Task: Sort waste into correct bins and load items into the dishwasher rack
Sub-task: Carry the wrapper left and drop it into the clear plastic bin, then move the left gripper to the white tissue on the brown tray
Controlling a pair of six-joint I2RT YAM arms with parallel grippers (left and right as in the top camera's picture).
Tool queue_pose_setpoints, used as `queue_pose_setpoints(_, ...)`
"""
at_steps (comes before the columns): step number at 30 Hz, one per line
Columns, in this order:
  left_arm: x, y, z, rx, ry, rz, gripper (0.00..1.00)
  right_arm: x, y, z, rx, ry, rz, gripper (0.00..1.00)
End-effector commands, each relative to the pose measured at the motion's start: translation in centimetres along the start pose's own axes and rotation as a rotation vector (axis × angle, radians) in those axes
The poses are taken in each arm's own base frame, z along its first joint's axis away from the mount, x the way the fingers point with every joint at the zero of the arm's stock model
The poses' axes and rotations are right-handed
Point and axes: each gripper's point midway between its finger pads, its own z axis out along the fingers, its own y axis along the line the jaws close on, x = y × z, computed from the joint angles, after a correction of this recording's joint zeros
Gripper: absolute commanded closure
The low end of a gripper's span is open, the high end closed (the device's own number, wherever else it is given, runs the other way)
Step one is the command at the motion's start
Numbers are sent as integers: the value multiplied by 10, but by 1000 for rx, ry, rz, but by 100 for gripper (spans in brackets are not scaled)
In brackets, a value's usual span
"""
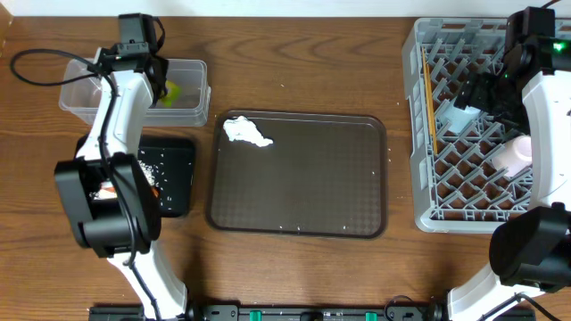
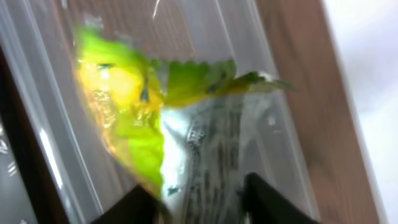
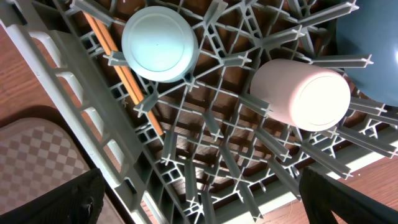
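My left gripper (image 1: 153,78) hangs over the clear tub (image 1: 85,98), one of the bins, at the back left. In the left wrist view its fingers (image 2: 138,204) stand apart, and the crinkled green-and-yellow wrapper (image 2: 163,118) hangs between them inside the tub. The crumpled white tissue (image 1: 246,132) lies on the brown serving tray (image 1: 303,192). Rice grains (image 1: 153,162) and an orange carrot (image 1: 108,189) lie in the black tray (image 1: 178,183). My right gripper (image 3: 205,208) is wide open over the dishwasher rack (image 1: 417,134), holding nothing. The rack holds a light-blue cup (image 3: 160,43), a whitish cup (image 3: 305,99), chopsticks (image 3: 118,68) and a dark-blue plate (image 3: 376,37).
The left arm (image 1: 120,134) stretches from the front edge over the black tray to the tub. The right arm (image 1: 544,116) covers the rack's right side. Bare wooden table (image 1: 303,53) lies behind the serving tray, between tub and rack.
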Motion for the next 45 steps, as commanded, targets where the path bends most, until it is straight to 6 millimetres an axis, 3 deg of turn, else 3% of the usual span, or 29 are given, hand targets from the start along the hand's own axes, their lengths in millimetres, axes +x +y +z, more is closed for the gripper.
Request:
queue_pose_setpoints(1,-8,-3,1,3,-26,34,28,0,-2,0,5,-1,17,1)
queue_pose_setpoints(3,-9,-5,-1,12,-29,58,15,0,-2,0,5,-1,17,1)
queue_pose_setpoints(6,-13,-11,-10,36,-32,126,7,0,-2,0,5,-1,17,1)
queue_pose_setpoints(14,-27,-19,-70,118,-38,130,2,0,-2,0,5,-1,17,1)
queue_pose_setpoints(17,-7,-25,-101,199,73,146,2,0,-2,0,5,-1,17,1)
queue_pose_setpoints(20,30,-24,-125,244,242,185,2,0,-2,0,5,-1,17,1)
queue_pose_setpoints(22,57,-14,-132,206,332,224,2,0,-2,0,5,-1,17,1)
queue_pose_setpoints(29,155,38,-118,-32,499,302,2,0,-2,0,5,-1,17,1)
queue_pose_setpoints(32,179,46,-103,-64,486,235,2,0,-2,0,5,-1,17,1)
queue_pose_setpoints(36,198,40,-84,1,469,207,2,0,-2,0,5,-1,17,1)
queue_pose_setpoints(45,197,31,-49,79,356,191,2,0,-2,0,5,-1,17,1)
